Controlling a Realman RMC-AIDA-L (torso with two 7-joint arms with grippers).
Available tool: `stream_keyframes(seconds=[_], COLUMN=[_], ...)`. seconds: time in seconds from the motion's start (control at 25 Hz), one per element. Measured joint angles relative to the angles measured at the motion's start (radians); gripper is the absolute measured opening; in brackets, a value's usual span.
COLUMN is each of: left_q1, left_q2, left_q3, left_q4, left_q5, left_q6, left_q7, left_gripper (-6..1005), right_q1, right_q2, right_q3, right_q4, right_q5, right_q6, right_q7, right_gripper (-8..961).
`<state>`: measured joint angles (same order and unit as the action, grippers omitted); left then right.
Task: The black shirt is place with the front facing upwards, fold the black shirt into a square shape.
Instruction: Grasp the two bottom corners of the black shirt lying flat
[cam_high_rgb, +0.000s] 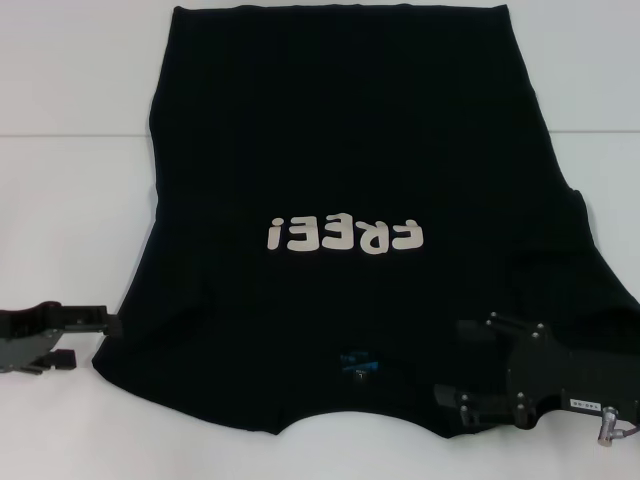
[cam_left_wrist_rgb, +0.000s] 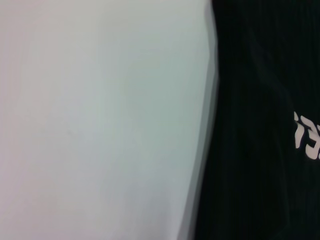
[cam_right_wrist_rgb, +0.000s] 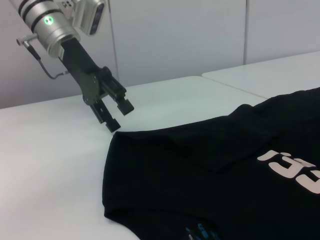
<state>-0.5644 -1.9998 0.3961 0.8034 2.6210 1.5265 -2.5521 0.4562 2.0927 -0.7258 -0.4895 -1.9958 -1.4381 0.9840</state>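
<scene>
We see the black shirt spread front-up on the white table, collar toward us, left sleeve folded in | left gripper hangs just beside the shirt's near-left shoulder edge, fingers apart, empty | right gripper sits over the near-right shoulder, its fingers apart.
</scene>
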Motion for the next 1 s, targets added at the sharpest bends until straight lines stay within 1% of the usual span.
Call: stream_keyframes(seconds=[0.44, 0.76, 1.0], left_q1=[-0.007, -0.053, -0.062], left_q2=[-0.003, -0.007, -0.007], left_q3=[0.000, 0.000, -0.001], left_q4=[-0.060, -0.125, -0.134], left_q5=[-0.003, -0.009, -0.009], left_q6=[-0.014, -0.045, -0.045], left_q7=[-0.006, -0.008, -0.007], left_gripper=[911, 903, 897], right_q1=[0.001, 0.001, 0.001], right_q2=[0.000, 0.000, 0.000], right_q3=[0.000, 0.000, 0.000], right_q4=[0.000, 0.000, 0.000], right_q5=[0.000, 0.000, 0.000], right_q6=[-0.003, -0.004, -0.004], right_q7=[0.005, 0.007, 0.007], right_gripper=[925, 925, 924])
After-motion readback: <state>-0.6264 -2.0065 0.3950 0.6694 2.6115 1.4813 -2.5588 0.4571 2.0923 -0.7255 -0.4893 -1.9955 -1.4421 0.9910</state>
